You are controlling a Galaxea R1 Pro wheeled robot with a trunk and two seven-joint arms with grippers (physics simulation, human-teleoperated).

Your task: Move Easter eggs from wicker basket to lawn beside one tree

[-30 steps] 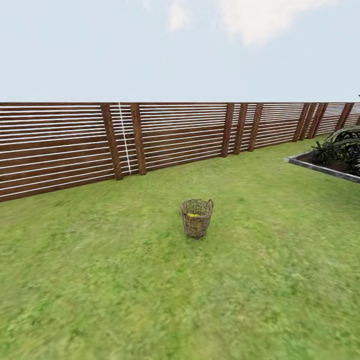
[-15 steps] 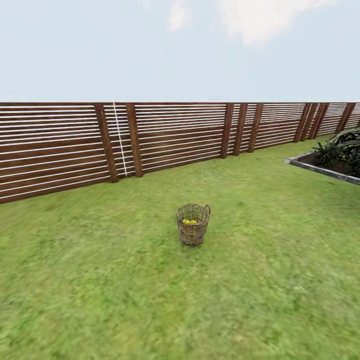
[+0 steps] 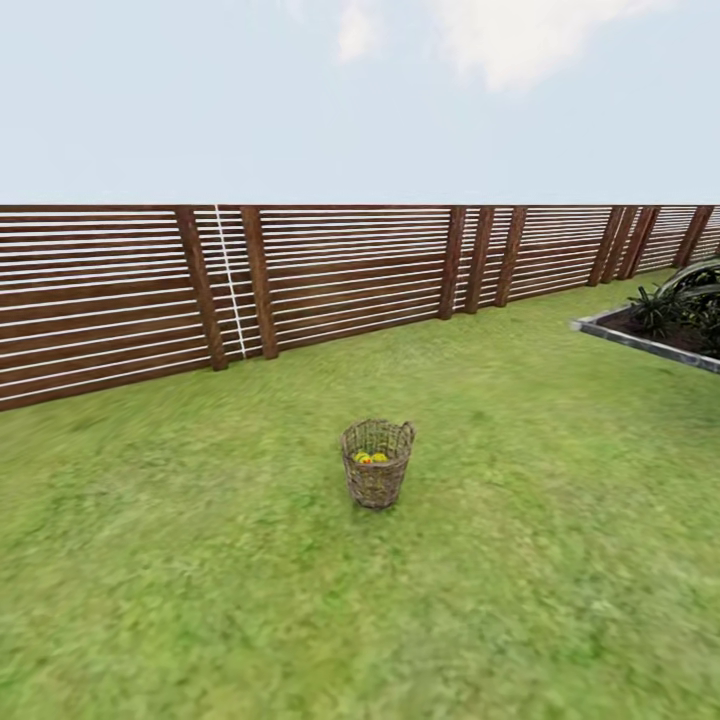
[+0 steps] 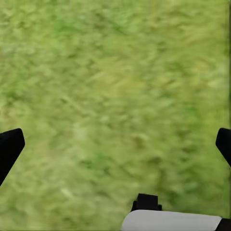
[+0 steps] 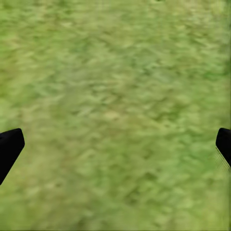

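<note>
Basket (image 3: 377, 478): wicker, round, loop handles at the rim, standing upright on the lawn (image 3: 520, 560) just below the middle of the frame, well short of the slatted fence (image 3: 330, 280) across the upper half. Likely light and slightly springy; no need to lift it.

Eggs (image 3: 369, 458): yellow with a touch of red, low inside the basket; the count cannot be made out at this range. Judged smooth, rounded and apt to slip or roll; best taken across the widest part, from above through the open mouth, gently, one at a time.

Planting bed (image 3: 650, 325): grey-edged, dark leaves, right edge of the frame.

Left claw (image 4: 115, 144): spread wide, empty, dark tips at both edges of its wrist view over bare grass.

Right claw (image 5: 115, 144): likewise wide and empty over grass.

Tree: none seen from here.
</note>
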